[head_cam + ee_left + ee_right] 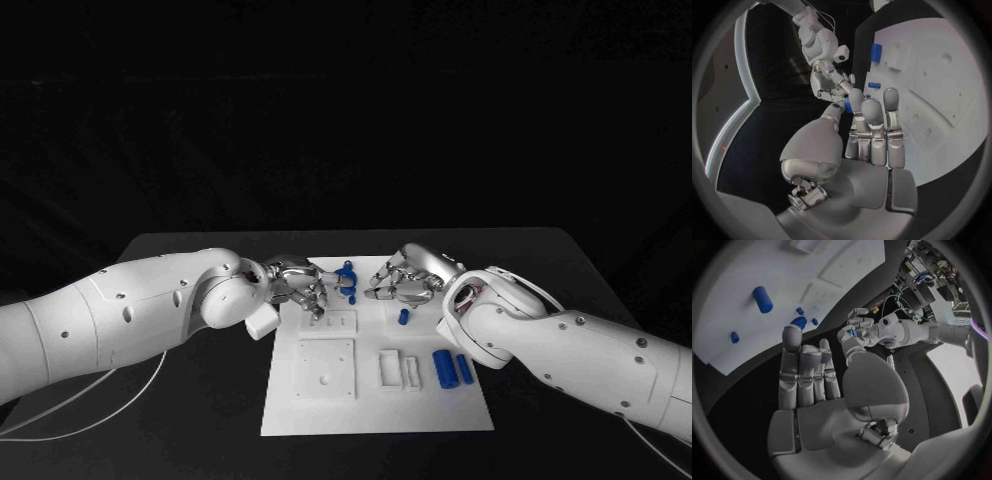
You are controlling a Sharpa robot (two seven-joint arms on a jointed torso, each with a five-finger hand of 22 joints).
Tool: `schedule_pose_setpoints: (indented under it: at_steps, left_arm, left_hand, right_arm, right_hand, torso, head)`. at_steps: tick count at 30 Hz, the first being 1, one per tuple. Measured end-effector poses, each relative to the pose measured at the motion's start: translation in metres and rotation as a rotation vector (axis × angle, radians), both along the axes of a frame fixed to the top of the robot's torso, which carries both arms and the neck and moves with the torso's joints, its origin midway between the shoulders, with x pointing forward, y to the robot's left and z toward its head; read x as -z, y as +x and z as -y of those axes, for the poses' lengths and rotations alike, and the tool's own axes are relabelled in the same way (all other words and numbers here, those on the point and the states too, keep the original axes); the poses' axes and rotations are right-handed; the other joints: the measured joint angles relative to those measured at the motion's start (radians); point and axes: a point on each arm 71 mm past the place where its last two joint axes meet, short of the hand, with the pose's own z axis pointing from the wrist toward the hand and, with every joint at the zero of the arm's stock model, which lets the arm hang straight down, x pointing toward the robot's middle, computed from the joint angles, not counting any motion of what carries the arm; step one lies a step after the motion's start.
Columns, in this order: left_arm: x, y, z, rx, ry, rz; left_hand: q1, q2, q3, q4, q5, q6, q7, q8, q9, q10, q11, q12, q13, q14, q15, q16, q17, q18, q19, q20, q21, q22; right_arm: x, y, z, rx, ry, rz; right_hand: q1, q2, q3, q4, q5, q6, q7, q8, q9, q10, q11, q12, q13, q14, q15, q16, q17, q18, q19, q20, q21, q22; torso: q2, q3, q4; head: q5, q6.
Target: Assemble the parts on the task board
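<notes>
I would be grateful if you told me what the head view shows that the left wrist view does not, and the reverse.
Head view: the whole task board, with both blue cylinders lying side by side at its near right, and both arms reaching in. Left wrist view: the left hand seen close from behind its palm, thumb and a finger pinching a small blue part. Shared: the right hand facing the left hand near the board's far end, holding nothing.
</notes>
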Motion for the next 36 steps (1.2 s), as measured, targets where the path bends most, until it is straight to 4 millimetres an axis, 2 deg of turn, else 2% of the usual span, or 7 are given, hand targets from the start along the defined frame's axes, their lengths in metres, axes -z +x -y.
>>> schedule_pose_setpoints:
  at_steps: [7, 10, 19, 27, 36]
  left_arm:
    - [0.003, 0.0, -0.004, 0.006, 0.115, 0.034]
    - [0.004, 0.0, -0.005, 0.005, 0.183, 0.046]
    - [0.005, 0.001, 0.0, 0.008, 0.391, 0.096]
    - [0.006, 0.001, 0.009, 0.013, 0.544, 0.161]
    - [0.008, -0.001, 0.017, -0.005, 0.643, 0.214]
  left_hand:
    - [0.0, 0.0, 0.001, -0.001, 0.002, 0.004, 0.003, -0.002, -0.017, 0.002, -0.002, 0.0, -0.002, 0.009, -0.002, 0.0, -0.003, 0.0, 0.0, 0.0, 0.0, 0.0]
    - [0.0, 0.0, -0.001, -0.003, 0.008, 0.004, 0.003, -0.002, -0.02, 0.002, -0.002, 0.005, -0.004, 0.009, -0.002, 0.0, -0.003, 0.0, 0.002, -0.002, 0.004, 0.0]
    - [0.006, -0.006, -0.001, -0.004, 0.024, 0.011, 0.008, 0.0, -0.035, 0.005, -0.006, 0.02, -0.011, 0.022, -0.005, 0.0, -0.002, 0.0, 0.009, -0.009, 0.008, 0.0]
    - [0.006, -0.009, -0.001, -0.004, 0.038, 0.014, 0.011, 0.0, -0.038, 0.005, -0.006, 0.024, -0.014, 0.025, -0.007, 0.0, 0.001, 0.0, 0.009, -0.009, 0.008, 0.0]
    - [0.001, -0.015, -0.001, -0.004, 0.049, 0.018, 0.015, 0.0, -0.041, 0.005, -0.006, 0.043, -0.017, 0.035, -0.006, -0.004, 0.006, 0.0, 0.017, -0.009, 0.012, 0.0]
  right_arm:
    - [-0.01, 0.012, 0.033, 0.094, 0.051, -0.001]
    - [-0.019, 0.022, 0.053, 0.152, 0.089, 0.007]
    - [-0.052, 0.048, 0.095, 0.284, 0.211, 0.059]
    - [-0.079, 0.06, 0.11, 0.325, 0.289, 0.108]
    - [-0.085, 0.065, 0.114, 0.337, 0.323, 0.116]
  right_hand:
    - [0.0, 0.0, 0.0, 0.0, 0.016, -0.004, -0.003, 0.0, 0.0, -0.004, 0.004, 0.0, -0.005, 0.0, 0.0, -0.007, -0.004, 0.0, 0.0, 0.0, -0.006, -0.001]
    - [0.0, 0.0, 0.0, 0.0, 0.019, -0.004, -0.003, 0.0, 0.0, -0.004, 0.004, 0.0, -0.006, 0.0, 0.0, -0.007, -0.004, 0.01, 0.0, 0.0, -0.006, -0.002]
    - [0.005, 0.005, -0.025, -0.02, 0.056, -0.006, -0.001, 0.0, 0.0, -0.007, 0.0, -0.004, -0.02, 0.0, 0.0, -0.014, -0.009, 0.01, 0.0, 0.0, -0.022, -0.007]
    - [-0.002, 0.012, -0.04, -0.032, 0.064, -0.007, 0.0, 0.0, 0.0, -0.011, 0.004, -0.008, -0.026, 0.0, 0.0, -0.024, -0.013, 0.01, 0.0, 0.0, -0.035, -0.013]
    - [-0.003, 0.021, -0.047, -0.039, 0.065, -0.007, 0.0, 0.0, 0.0, -0.014, 0.0, -0.017, -0.036, -0.003, 0.003, -0.041, -0.025, 0.009, 0.0, 0.0, -0.055, -0.026]
  torso:
    - [-0.002, 0.0, -0.002]
    - [-0.002, 0.0003, -0.0031]
    - [-0.002, 0.0021, -0.0018]
    - [-0.002, 0.0038, 0.0027]
    - [-0.002, 0.0049, 0.0045]
  head:
    - [0.006, 0.002]
    - [0.006, 0.002]
    - [0.005, 0.001]
    - [0.008, -0.007]
    - [0.009, -0.014]
